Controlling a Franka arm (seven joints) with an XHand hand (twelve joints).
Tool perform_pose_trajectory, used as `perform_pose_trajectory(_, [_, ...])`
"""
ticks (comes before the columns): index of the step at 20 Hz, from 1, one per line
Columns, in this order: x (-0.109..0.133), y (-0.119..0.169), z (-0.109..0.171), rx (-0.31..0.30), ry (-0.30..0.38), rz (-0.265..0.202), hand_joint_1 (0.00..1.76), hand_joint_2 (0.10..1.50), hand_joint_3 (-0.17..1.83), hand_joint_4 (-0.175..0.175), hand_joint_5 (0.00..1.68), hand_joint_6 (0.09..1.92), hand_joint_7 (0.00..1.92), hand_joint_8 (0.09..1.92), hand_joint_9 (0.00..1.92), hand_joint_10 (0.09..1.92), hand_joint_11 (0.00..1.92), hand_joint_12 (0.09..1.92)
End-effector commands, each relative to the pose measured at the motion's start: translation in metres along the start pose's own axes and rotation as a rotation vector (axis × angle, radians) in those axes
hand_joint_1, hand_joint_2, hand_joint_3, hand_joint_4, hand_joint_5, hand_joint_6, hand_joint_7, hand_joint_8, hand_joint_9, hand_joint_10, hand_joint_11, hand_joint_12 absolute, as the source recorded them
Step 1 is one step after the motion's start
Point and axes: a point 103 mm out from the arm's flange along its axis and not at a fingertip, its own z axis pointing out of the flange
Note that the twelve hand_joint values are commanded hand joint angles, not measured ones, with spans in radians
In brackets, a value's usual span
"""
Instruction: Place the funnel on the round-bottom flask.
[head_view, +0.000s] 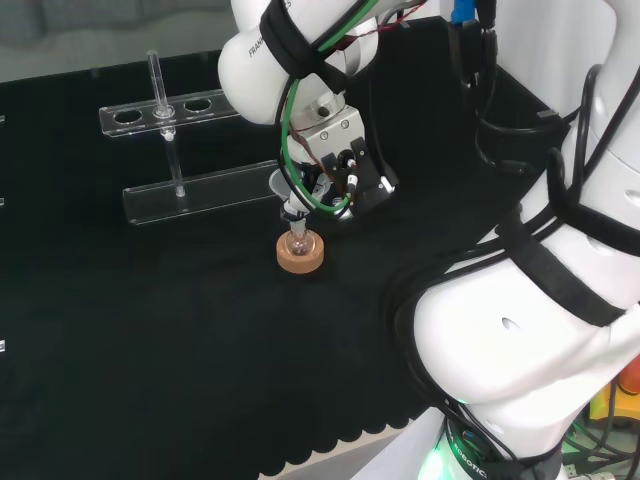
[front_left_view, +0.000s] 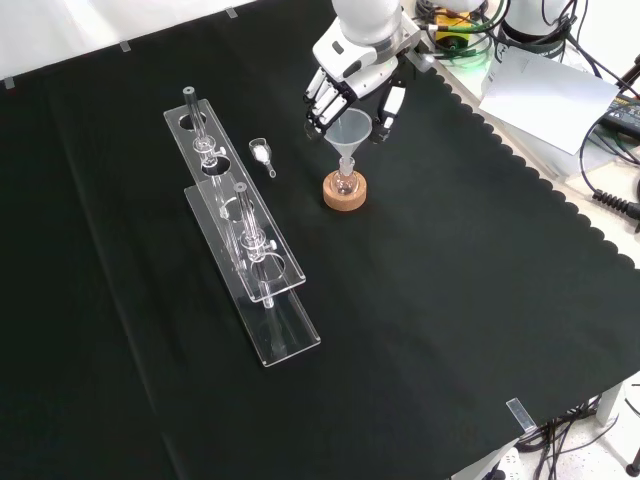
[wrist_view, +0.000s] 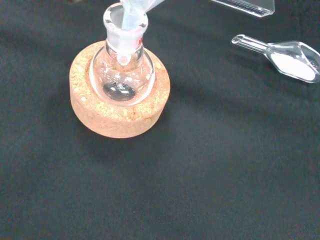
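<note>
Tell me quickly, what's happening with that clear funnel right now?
Black and white hand beside the clear funnel, grip unclear. Funnel stem inside round-bottom glass flask neck, on cork ring stand. Nothing in the way.

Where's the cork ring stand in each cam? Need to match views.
Head view: cork ring left of centre, below the hand, in front of the clear rack.
Front view: cork ring upper middle, right of the rack, below the hand.
Wrist view: cork ring large, upper left.
Shared landmark: round-bottom flask seated in it, funnel stem in its neck.
</note>
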Motion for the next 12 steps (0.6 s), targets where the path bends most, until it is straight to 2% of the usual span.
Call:
perform_pose_trajectory(1, [-0.0004, 0.0000, 0.0007, -0.002, 0.007, 0.001, 0.88, 1.17, -0.17, -0.001, 0.77, 0.78, 0.59, 0.64, 0.94, 0.41, 0.67, 1.23])
perform_pose_trajectory(4, [-0.0010, 0.0001, 0.0006, 0.000, 0.008, 0.001, 0.87, 1.17, -0.17, -0.009, 0.74, 0.80, 0.55, 0.67, 0.92, 0.43, 0.65, 1.24])
perform_pose_trajectory(8, [-0.0014, 0.0002, 0.0023, 0.003, 0.009, 0.004, 0.84, 1.15, -0.17, -0.043, 0.56, 0.80, 0.45, 0.71, 0.83, 0.48, 0.58, 1.26])
perform_pose_trajectory(12, [-0.0001, 0.0002, 0.0032, 0.015, 0.009, -0.007, 0.81, 1.11, -0.17, -0.069, 0.39, 0.62, 0.32, 0.74, 0.69, 0.56, 0.48, 1.29])
